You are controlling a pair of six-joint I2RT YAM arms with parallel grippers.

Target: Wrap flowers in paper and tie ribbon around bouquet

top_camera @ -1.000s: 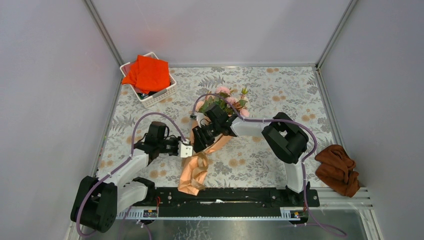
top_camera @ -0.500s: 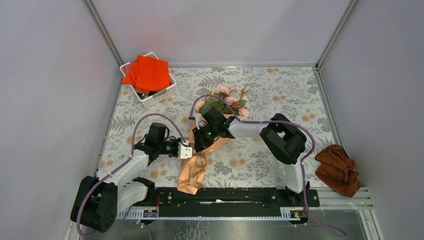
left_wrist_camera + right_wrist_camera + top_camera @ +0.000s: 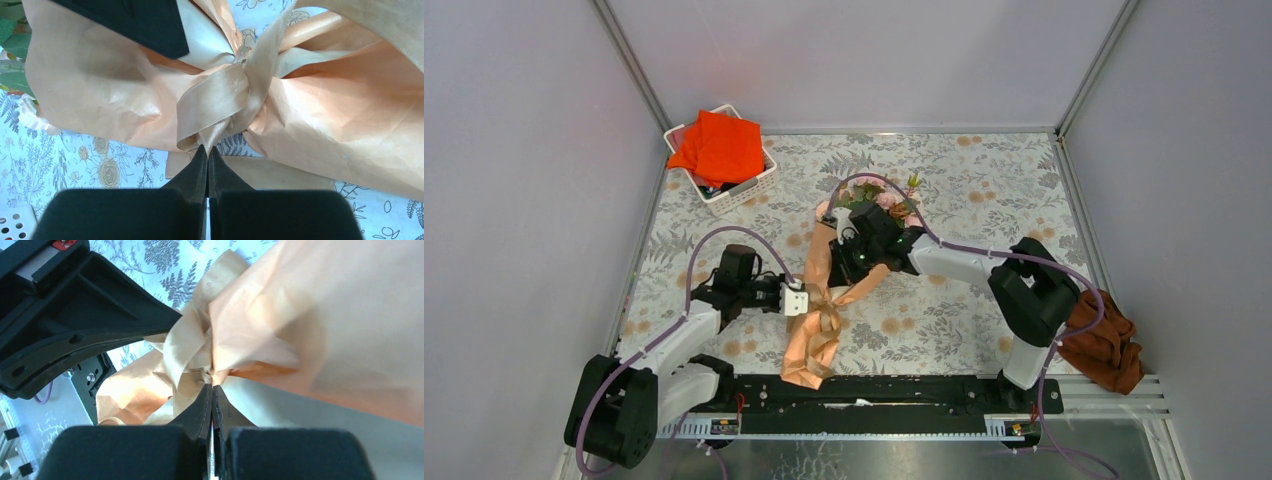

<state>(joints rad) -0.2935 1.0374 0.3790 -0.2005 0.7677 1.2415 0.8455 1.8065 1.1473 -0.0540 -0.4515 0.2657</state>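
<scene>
The bouquet [image 3: 821, 325] lies near the middle of the bench [image 3: 984, 180], with the flowers [image 3: 886, 198] toward the far edge and the paper [image 3: 807, 352] tail reaching the near edge. The ribbon [image 3: 220, 97] is knotted round the paper's waist. The left claw [image 3: 207, 150] is pressed together, pinching a ribbon fold just under the knot. The right claw [image 3: 212, 390] is pressed together too, its tips at the knot; I cannot tell whether it grips ribbon.

Lab cell (plain walls [image 3: 514, 200], aluminium frame [image 3: 630, 62])
</scene>
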